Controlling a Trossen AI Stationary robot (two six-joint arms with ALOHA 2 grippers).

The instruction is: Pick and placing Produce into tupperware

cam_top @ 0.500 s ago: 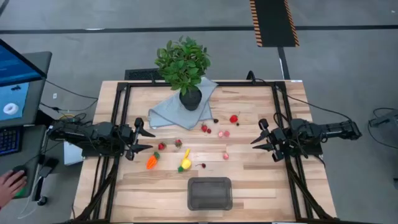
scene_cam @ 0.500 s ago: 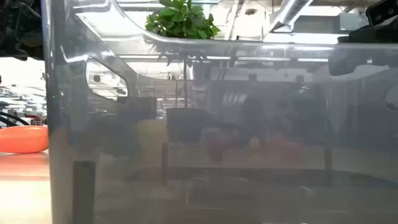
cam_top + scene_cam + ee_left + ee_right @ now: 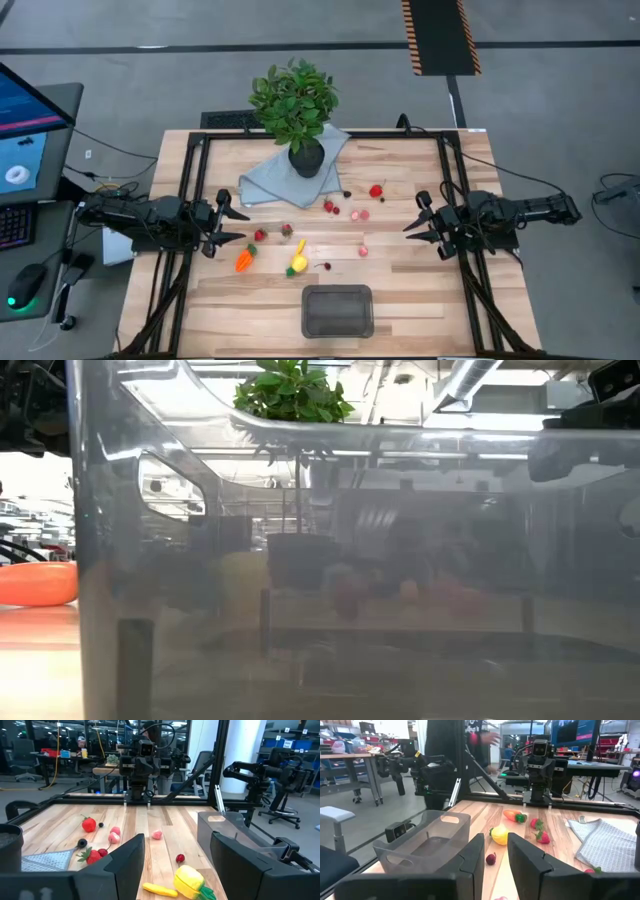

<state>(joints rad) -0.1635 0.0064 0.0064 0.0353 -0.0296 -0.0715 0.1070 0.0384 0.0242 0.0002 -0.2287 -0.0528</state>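
Small clear plastic tub w/ rounded corners [image 3: 338,311] sits at near edge of wooden table [image 3: 420,290], centre; looks empty in high view and right wrist view. No piece of produce in it yet.

Produce scattered mid-table, well apart from tub: orange toy carrot [image 3: 244,260] nearest left gripper, yellow toy lemon [image 3: 297,264] just beside thin yellow banana [image 3: 299,247], red strawberries [image 3: 376,190] and pink/dark berries further back toward light blue-grey cloth [image 3: 270,178] under green potted plant [image 3: 294,105].

Left gripper [image 3: 226,224] raised at table's left side, fingers spread, nothing between them; points toward the carrot. Right gripper [image 3: 419,222] at right side, fingers parted only narrowly per right wrist view, nothing pinched.

Step, as judged: the very start, no pick made. Both arms parked opposite each other.

Next move prob. calls for left arm to reach fwd and down over carrot, line the fingers across its narrow body, close, then carry to tub. Pieces tiny: easy to miss or nudge away.

Low view mostly blocked by tub wall.
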